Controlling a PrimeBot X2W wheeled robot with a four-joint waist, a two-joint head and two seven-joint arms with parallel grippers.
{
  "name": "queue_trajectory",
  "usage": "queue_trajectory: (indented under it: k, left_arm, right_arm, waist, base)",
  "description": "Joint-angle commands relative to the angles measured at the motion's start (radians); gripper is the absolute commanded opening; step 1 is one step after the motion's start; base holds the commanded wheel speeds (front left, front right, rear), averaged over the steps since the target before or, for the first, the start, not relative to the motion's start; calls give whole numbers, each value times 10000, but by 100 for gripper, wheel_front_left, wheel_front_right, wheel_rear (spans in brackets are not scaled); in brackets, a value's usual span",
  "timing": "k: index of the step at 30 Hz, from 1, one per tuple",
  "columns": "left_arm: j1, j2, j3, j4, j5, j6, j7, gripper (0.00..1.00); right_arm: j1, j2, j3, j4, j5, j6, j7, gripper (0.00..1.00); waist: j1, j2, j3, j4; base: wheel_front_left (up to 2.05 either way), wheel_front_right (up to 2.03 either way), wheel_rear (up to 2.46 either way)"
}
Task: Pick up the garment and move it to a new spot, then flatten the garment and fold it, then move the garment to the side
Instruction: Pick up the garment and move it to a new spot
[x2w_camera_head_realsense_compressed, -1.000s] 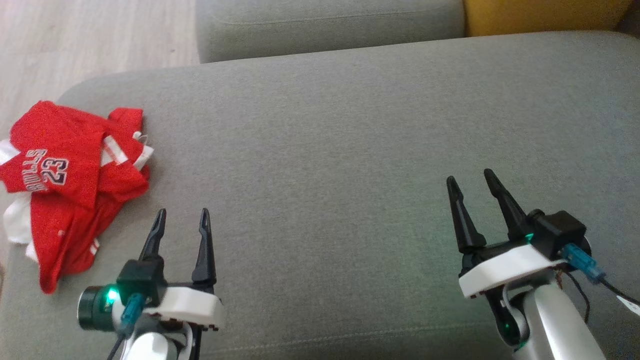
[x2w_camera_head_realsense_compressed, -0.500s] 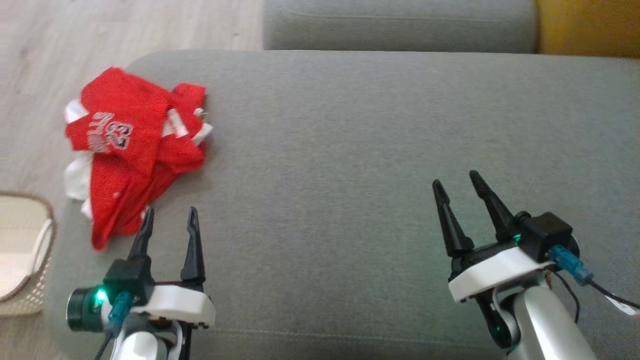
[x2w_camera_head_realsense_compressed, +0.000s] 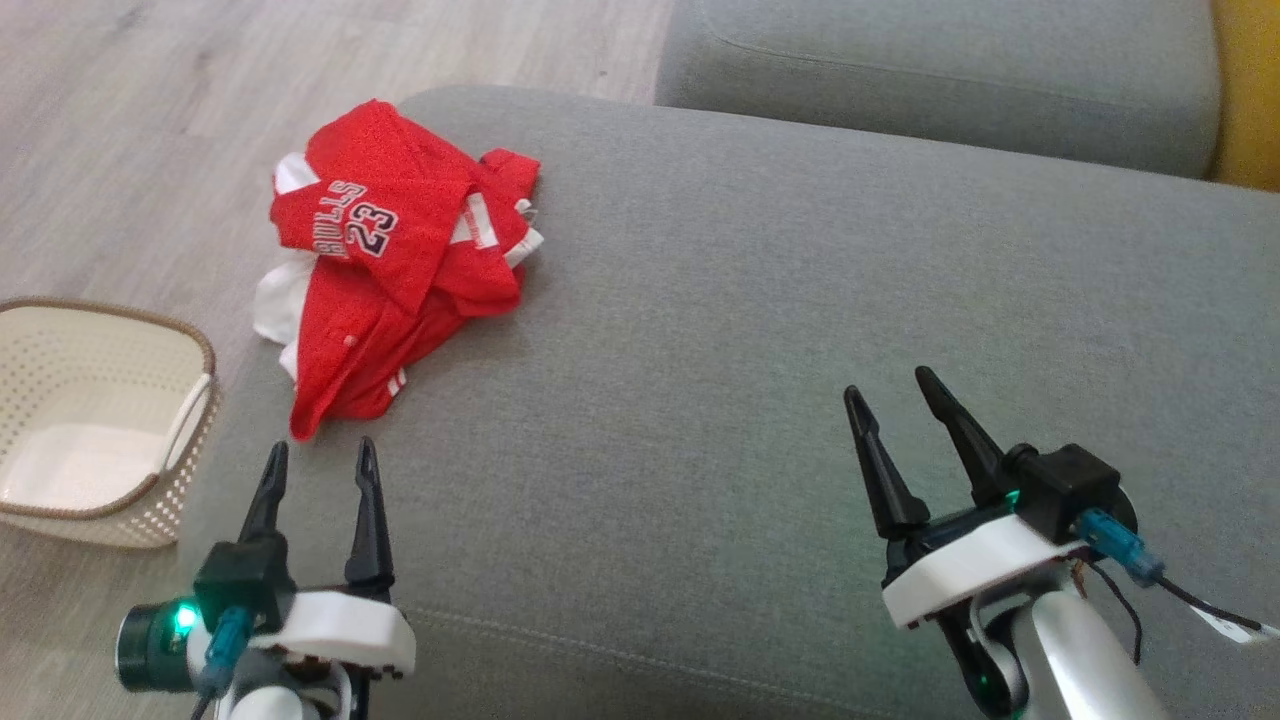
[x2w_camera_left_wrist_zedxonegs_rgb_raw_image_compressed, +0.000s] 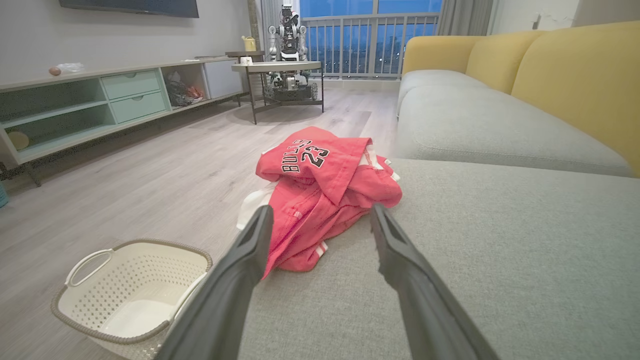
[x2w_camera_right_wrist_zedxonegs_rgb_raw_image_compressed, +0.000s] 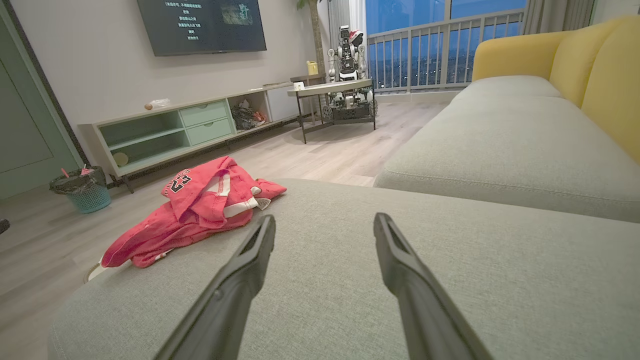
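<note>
The red garment (x2w_camera_head_realsense_compressed: 400, 250) lies crumpled at the far left corner of the grey sofa seat (x2w_camera_head_realsense_compressed: 750, 350), with its white part hanging over the left edge. The left claw (x2w_camera_head_realsense_compressed: 318, 455) and the right claw (x2w_camera_head_realsense_compressed: 890, 385) both stand apart and empty, and the left one is near the heap. Pinching only one loose layer could drag the rest off the edge, toward the basket (x2w_camera_head_realsense_compressed: 100, 310) on the floor.

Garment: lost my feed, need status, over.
Left gripper open, empty. Right gripper open, empty. Garment crumpled at left edge of cushion, untouched. Basket on floor beside it.
</note>
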Motion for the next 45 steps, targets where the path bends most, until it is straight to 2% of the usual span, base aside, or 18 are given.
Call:
queue_trajectory:
  k: [1, 15, 34, 40, 45]
  left_arm:
    - [-269, -6, 354, -368, 65, -57, -78, 100]
    - [-153, -95, 582, -412, -8, -150, -78, 100]
    - [-199, -134, 940, -542, -18, -180, -78, 100]
    - [-910, 45, 1368, -478, -286, -484, -78, 100]
    - [-2214, 569, 1735, 122, -663, -1054, -78, 100]
  right_arm:
    - [-175, -62, 235, -291, 60, -2, -93, 100]
    - [4, -62, 352, -240, 192, -2, -93, 100]
    - [-92, -62, 398, -343, 99, -2, -93, 100]
    - [-394, -62, 158, -614, -326, -2, -93, 100]
    - [-785, -62, -119, -931, -813, -2, -49, 100]
  waist:
    - [0, 0, -65, 129]
    - [0, 0, -264, 358]
    - [0, 0, 7, 282]
    - [0, 0, 828, 154]
    - [0, 0, 1813, 36]
  base:
    - [0, 0, 0]
    - [0, 0, 0]
    - [0, 0, 0]
    - [0, 0, 0]
    - [0, 0, 0]
